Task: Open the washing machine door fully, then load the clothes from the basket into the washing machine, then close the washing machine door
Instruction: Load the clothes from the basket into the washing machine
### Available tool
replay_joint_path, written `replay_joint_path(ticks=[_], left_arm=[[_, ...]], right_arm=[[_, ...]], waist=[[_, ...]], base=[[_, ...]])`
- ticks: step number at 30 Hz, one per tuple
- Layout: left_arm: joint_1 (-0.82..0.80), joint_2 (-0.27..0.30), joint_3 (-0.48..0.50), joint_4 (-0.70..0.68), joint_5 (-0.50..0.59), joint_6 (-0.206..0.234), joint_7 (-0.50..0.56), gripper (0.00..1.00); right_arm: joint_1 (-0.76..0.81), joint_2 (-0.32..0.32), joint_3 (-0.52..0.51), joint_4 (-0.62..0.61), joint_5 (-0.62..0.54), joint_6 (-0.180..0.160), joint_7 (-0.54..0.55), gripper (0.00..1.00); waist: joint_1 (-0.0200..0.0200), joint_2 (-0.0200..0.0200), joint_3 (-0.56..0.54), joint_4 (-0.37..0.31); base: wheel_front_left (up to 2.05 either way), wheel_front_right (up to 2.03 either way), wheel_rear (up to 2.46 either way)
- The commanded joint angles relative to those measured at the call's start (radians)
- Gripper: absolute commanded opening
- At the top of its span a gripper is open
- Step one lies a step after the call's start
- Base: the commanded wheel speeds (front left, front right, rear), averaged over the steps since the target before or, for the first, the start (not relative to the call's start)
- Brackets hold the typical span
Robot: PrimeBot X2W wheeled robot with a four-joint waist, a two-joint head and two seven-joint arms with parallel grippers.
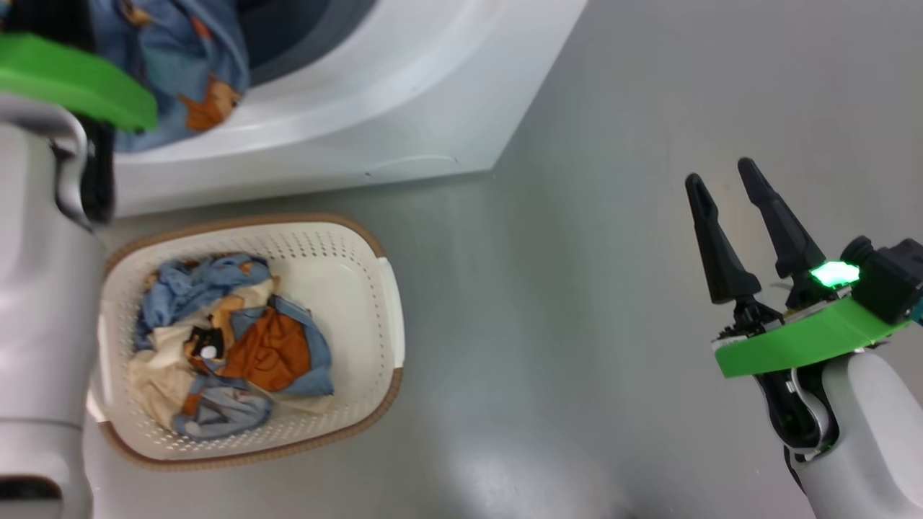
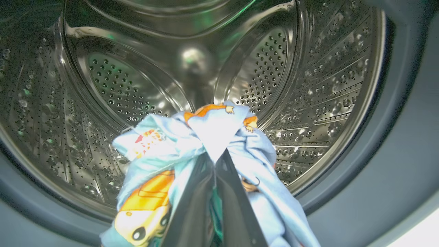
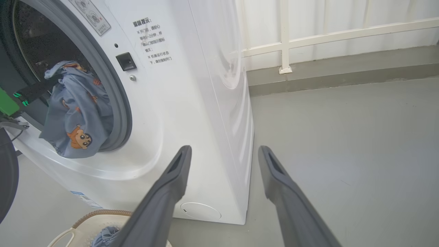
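left claw (image 2: 215, 156) clamps the clothes (image 2: 212, 128) before the drum (image 2: 120, 85); right claw (image 1: 720, 173) gapes; head view adds basket (image 1: 346, 249), seemingly half full.

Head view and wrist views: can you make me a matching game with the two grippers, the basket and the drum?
Things:
1. left gripper
2. right gripper
3. basket
4. drum

States:
A. on the floor, clothes inside
B. jaws wide apart, empty
C. shiny steel with little holes
D. jaws shut on the blue bear cloth

Pairs: 1-D, 2-B, 3-A, 4-C
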Motion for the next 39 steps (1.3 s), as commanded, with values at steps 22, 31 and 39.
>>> replay_joint_path(ticks=[22,31,39], left_arm=[[-0.221,0.067,0.108,0.067,0.119,0.037,-0.009,1.0],[-0.232,0.038,0.098,0.206,0.118,0.014,-0.009,1.0],[-0.167,0.028,0.097,0.172,0.131,-0.008,-0.009,1.0]], right_arm=[[-0.035,0.05,0.037,-0.03,-0.013,0.002,-0.005,1.0],[-0.041,0.05,0.041,-0.021,-0.015,0.002,-0.005,1.0],[-0.043,0.045,0.047,-0.011,-0.014,0.002,-0.005,1.0]], waist=[[0.0,0.0,0.129,-0.118],[0.0,0.0,0.114,-0.094],[0.0,0.0,0.067,-0.07]], base=[[0.0,0.0,0.0],[0.0,0.0,0.0],[0.0,0.0,0.0]])
